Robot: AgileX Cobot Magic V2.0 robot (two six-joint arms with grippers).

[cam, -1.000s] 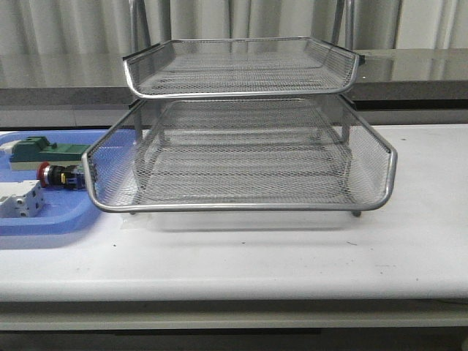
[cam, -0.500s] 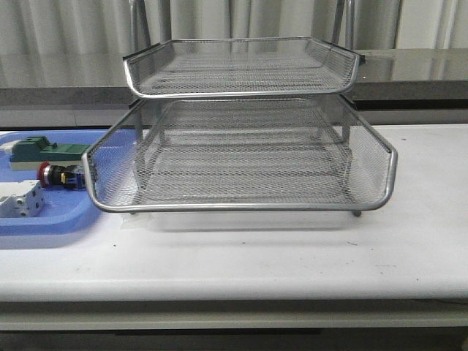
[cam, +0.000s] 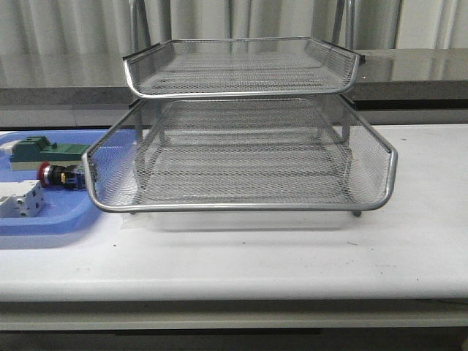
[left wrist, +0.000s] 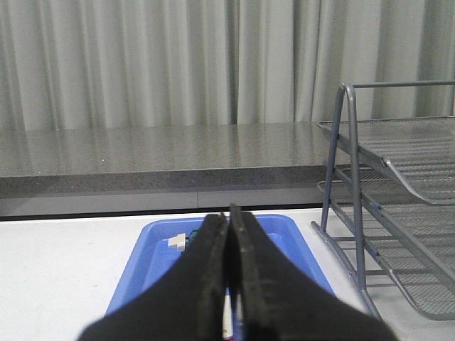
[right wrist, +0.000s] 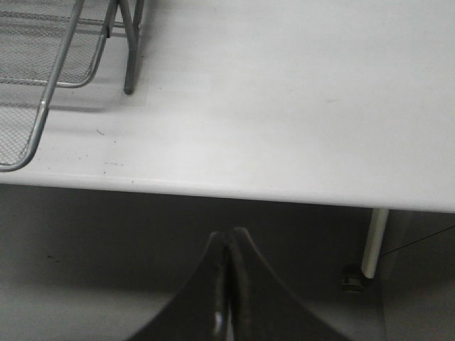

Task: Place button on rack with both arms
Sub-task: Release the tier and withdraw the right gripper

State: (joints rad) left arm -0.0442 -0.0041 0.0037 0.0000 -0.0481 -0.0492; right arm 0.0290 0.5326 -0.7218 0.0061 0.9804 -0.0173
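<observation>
On the left side of the table (cam: pixel 292 256), inside the blue tray (cam: pixel 44 223), the button (cam: pixel 58 175) lies on its side between the green block (cam: pixel 33 150) and the white terminal block (cam: pixel 20 199), just beside the lower rim of the rack (cam: pixel 241 157). Neither arm appears in the front view. The left gripper (left wrist: pixel 229 284) has its fingers pressed together with nothing between them and hangs in front of the blue tray, looking toward it. The right gripper (right wrist: pixel 229 284) is also closed and empty, above the table edge near the rack's right leg. I judge that the task is not yet started. To do the first step well, the left gripper should open fully before it goes down, come over the button from above, and close across its black collar, without touching the 2 neighbouring blocks or the mesh rim.
</observation>
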